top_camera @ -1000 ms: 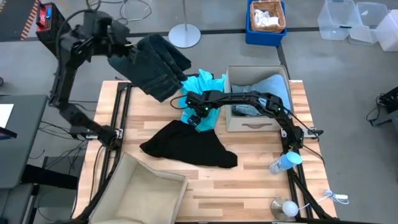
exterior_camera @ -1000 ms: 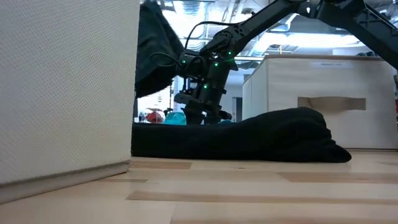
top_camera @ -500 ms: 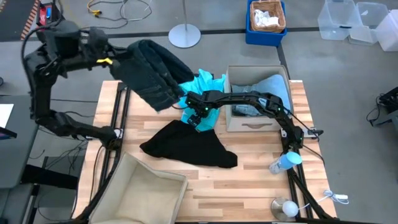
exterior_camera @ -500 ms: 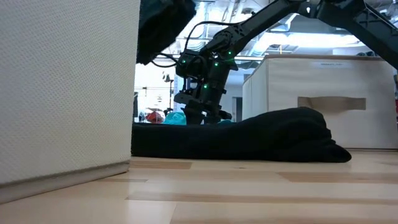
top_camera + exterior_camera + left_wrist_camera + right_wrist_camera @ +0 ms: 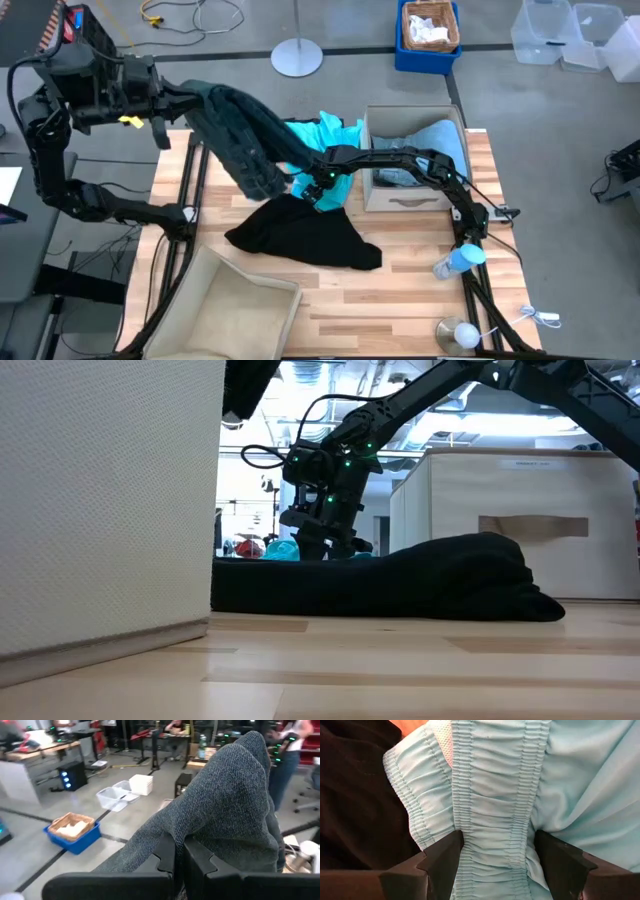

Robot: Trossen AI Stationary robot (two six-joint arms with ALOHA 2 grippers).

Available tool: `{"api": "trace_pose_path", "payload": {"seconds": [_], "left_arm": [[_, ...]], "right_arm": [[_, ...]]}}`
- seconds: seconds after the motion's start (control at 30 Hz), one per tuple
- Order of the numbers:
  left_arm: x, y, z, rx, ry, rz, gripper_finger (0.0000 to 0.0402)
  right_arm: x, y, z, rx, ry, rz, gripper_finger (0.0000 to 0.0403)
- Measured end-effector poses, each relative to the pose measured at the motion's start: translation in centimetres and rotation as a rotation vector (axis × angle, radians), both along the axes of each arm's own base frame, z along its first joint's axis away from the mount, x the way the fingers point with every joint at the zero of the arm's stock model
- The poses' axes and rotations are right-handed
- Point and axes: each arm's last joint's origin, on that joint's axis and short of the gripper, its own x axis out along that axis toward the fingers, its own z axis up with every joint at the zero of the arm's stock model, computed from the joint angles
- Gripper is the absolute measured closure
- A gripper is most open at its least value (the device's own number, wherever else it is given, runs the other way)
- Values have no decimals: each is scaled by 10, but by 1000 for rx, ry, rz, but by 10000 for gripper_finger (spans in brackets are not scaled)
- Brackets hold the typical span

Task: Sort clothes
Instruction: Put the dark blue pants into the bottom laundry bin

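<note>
My left gripper (image 5: 183, 100) is past the table's far left corner, raised, shut on the dark green garment (image 5: 243, 140), which trails from it toward the table's middle. My right gripper (image 5: 322, 190) is open, low over the turquoise garment (image 5: 325, 135). Its fingers stand on either side of that garment's elastic waistband (image 5: 492, 820). The black garment (image 5: 300, 235) lies flat on the table near the middle. The pale dusty-blue garment (image 5: 425, 145) lies in the beige bin (image 5: 412, 198) at the right. My left gripper pinches a bunched fold of the dark green garment (image 5: 200, 827) between its two shut fingers (image 5: 200, 862). The cloth drapes away from the fingers in thick folds, and in the low view (image 5: 245, 385) it hangs clear of the table. My right gripper points down with one finger (image 5: 442, 860) on each side of the waistband; whether they touch the cloth, I cannot tell.
A second beige bin (image 5: 235, 310) stands at the near left corner and fills the left of the low view (image 5: 100, 500). A water bottle (image 5: 455, 262) lies near the right edge. A blue crate (image 5: 430, 35) stands on the floor beyond the table.
My left gripper has swung toward the table's left edge and past it, staying shut on the dark green garment. The garment has swung toward the table's near side and has risen almost out of the low view.
</note>
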Motion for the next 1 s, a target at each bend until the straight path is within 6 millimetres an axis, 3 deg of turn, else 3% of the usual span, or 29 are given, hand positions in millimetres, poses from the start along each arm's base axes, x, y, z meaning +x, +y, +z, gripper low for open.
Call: {"api": "trace_pose_path", "payload": {"seconds": [0.77, 1.0], "left_arm": [[1, -25, 4, 68, -42, -503, 397], [0, -31, 4, 14, -59, -630, 397]], "right_arm": [[-2, -3, 0, 5, 7, -6, 127], [-2, -3, -1, 7, 15, -6, 127]]}}
